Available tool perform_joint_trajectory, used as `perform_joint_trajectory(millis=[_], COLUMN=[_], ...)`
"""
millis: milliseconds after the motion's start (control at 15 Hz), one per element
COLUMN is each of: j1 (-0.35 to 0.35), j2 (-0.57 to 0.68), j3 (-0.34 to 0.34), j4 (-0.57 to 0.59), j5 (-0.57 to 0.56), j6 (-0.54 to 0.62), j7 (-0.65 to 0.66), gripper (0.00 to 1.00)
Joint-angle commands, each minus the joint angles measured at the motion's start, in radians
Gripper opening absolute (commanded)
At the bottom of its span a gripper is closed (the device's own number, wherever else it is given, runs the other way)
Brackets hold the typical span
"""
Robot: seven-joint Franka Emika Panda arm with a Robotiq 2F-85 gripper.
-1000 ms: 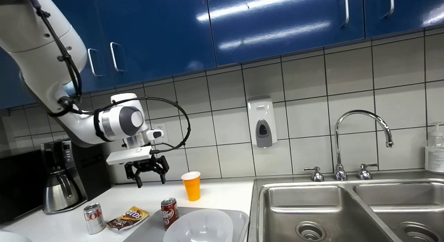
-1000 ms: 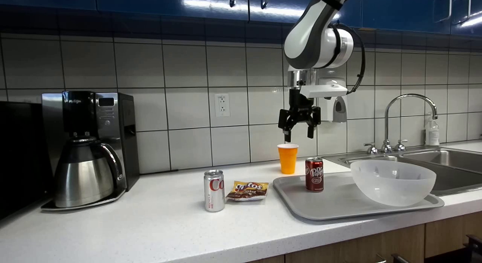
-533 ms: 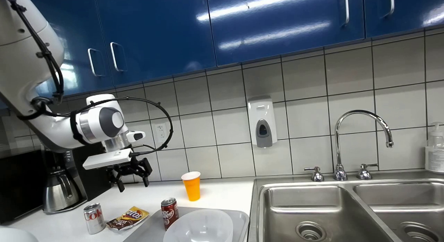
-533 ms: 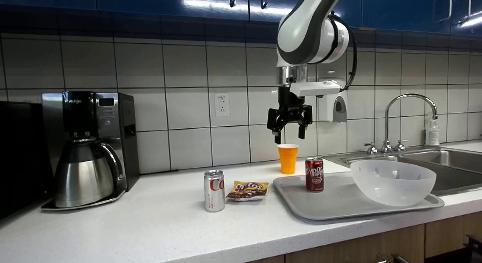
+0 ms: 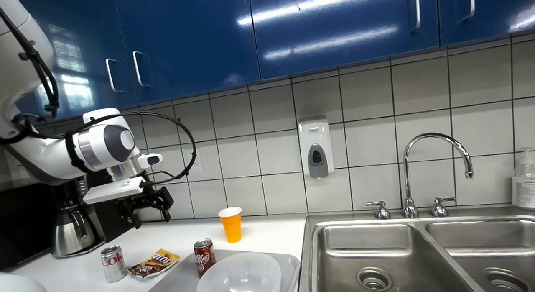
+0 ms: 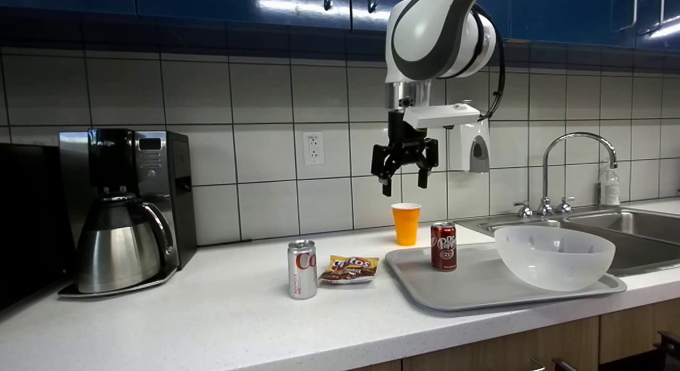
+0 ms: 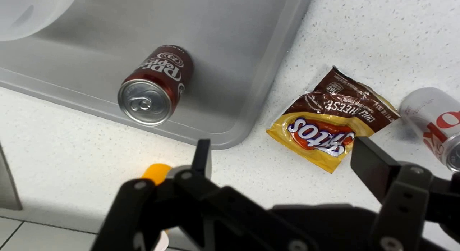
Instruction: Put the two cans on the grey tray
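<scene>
A dark red Dr Pepper can (image 6: 443, 246) stands upright on the grey tray (image 6: 467, 288), near its left end. It also shows in the wrist view (image 7: 158, 78), upright on the tray (image 7: 230, 39). A silvery Coke can (image 6: 302, 270) with red lettering stands upright on the white counter, left of the tray. It shows partly at the right edge of the wrist view (image 7: 436, 121) and in an exterior view (image 5: 113, 263). My gripper (image 6: 405, 185) is open and empty, held above the counter, well above both cans. In the wrist view the gripper's jaws stand wide apart.
A chip bag (image 6: 349, 269) lies between the silvery can and the tray. An orange cup (image 6: 406, 225) stands behind the tray. A translucent bowl (image 6: 552, 256) sits on the tray's right part. A coffee maker (image 6: 127, 211) stands at the left, the sink (image 5: 376, 258) at the right.
My gripper has moved left in both exterior views, and slightly up in the last half second. It stays open. The cans, tray, bag and bowl have not moved.
</scene>
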State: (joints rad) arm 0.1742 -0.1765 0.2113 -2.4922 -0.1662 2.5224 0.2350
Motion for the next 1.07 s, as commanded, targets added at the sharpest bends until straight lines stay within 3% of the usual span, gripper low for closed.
perform_joint_trajectory(millis=[0, 267, 1000], j1=[-0.008, -0.004, 0.017], j2=[-0.081, -0.120, -0.118], j3=[0.053, 0.126, 0.280], j4=[-0.051, -0.069, -0.038], j5=[-0.051, -0.061, -0.066], j6=[-0.004, -0.025, -0.089], j7=[0.149, 0.312, 0.608], gripper=[1.00, 1.00, 1.00])
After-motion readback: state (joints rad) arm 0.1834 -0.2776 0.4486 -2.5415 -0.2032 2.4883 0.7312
